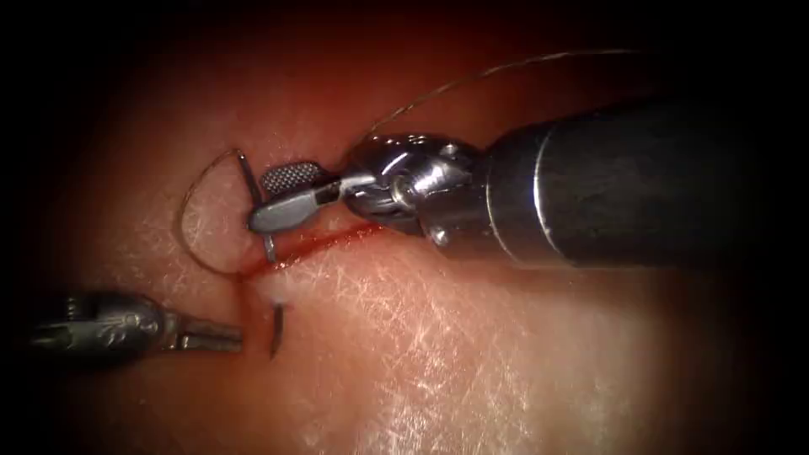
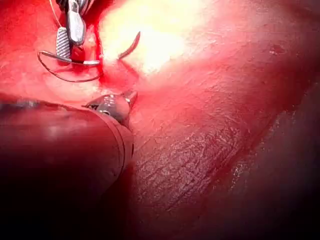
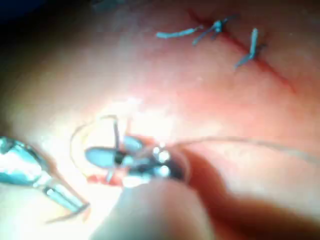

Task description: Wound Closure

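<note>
The curved needle (image 1: 249, 181) is in the tissue (image 1: 438, 337) at the left end of the cut (image 1: 337, 238). Its rear part stands out above the cut, and its tip (image 1: 276, 330) comes out below it. My right tool (image 1: 259, 200) has its jaws open around the needle's rear part, with the ridged pad (image 1: 291, 177) facing up. A loop of thread (image 1: 184, 221) runs left from the needle's tail. My left tool (image 1: 236, 339) is shut on nothing, just left of the emerged tip. The left wrist view has the needle tip (image 2: 131, 45) beyond the left tool (image 2: 129, 96).
A long strand of thread (image 1: 506, 67) trails up and right past the right tool's wrist. Red fluid lines the cut. In the right wrist view, two finished stitches (image 3: 215, 26) with cut ends (image 3: 252, 45) sit on another, separate cut.
</note>
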You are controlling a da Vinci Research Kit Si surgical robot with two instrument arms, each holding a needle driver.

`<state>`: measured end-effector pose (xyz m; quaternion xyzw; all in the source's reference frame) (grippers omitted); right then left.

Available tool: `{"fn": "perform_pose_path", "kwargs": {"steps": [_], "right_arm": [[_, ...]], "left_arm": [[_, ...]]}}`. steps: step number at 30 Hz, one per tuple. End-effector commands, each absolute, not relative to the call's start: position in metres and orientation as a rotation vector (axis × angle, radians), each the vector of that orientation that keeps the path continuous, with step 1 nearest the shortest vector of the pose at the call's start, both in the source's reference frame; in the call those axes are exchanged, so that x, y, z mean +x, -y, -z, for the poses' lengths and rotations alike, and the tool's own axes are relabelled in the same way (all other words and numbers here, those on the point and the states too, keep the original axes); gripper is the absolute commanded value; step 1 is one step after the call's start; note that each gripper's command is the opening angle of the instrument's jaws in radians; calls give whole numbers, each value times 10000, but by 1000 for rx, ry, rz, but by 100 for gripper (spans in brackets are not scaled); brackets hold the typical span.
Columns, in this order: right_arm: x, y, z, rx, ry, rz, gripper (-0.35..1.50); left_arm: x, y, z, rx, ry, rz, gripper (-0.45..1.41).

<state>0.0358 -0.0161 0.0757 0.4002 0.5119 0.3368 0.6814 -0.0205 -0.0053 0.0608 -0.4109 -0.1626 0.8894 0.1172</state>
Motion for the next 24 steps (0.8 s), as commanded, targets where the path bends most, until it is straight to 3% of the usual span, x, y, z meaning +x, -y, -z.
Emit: {"fn": "perform_pose_path", "kwargs": {"steps": [1,7,10,16,24], "right_arm": [[356,160,-758,875,-1157,-737,131],[335,150,-732,798,-1202,-651,126],[322,149,-710,750,-1223,-608,125],[305,163,-681,666,-1248,-540,118],[294,171,-671,625,-1259,-499,118]], "left_arm": [[-210,54,-612,-1236,461,-2596,-11],[-215,44,-585,-1424,321,-2544,22],[-226,43,-571,-1512,233,-2537,29],[-243,48,-563,-1578,161,-2530,39],[-254,46,-567,-1596,144,-2516,39]]}}
